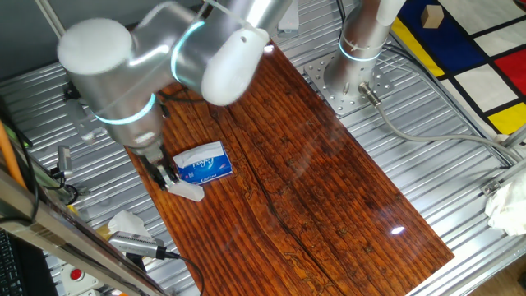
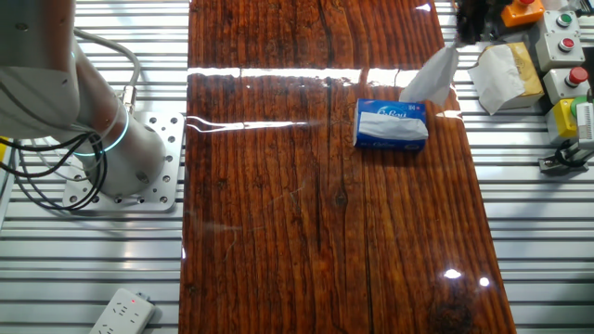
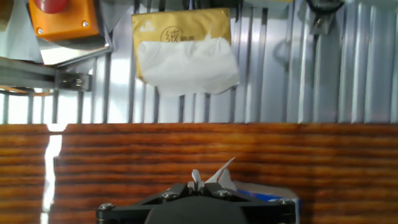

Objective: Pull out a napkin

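The blue pack [image 2: 392,124] has white writing, too blurry to read. The gripper [image 1: 170,178] pinches the thin white napkin [image 2: 431,80], at the pack's 1 o'clock.

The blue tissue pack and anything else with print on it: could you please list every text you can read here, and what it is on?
"波": single character in a circle on the yellow pack beyond the board, hand view.
Blue tissue pack: white brand script, too blurred to read in either fixed view.
Small number near the blue tissue pack's corner: too small to read.
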`<state>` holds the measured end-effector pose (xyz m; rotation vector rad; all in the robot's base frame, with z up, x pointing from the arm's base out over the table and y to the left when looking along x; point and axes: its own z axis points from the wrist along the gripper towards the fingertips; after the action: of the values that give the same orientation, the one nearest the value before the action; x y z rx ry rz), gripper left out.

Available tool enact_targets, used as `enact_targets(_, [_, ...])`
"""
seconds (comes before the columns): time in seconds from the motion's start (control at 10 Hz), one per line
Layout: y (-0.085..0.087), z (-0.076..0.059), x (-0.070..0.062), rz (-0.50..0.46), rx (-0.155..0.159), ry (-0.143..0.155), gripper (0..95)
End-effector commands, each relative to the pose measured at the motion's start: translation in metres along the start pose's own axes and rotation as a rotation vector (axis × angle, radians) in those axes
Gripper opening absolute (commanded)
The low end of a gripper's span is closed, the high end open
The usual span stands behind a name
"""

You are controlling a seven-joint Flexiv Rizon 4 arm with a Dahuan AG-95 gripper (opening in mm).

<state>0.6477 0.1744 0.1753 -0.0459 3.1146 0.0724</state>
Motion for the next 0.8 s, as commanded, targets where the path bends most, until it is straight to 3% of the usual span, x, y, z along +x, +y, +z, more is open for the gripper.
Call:
enact_targets(0.1, [0.024, 0.005, 0.024, 0.061, 0.007, -0.022, 0.0])
enact_targets(0.5, [0.035, 0.013, 0.059, 0.055, -0.002, -0.054, 0.0])
enact_targets(0.8, [0.047, 0.018, 0.07, 0.064, 0.003, -0.057, 0.0])
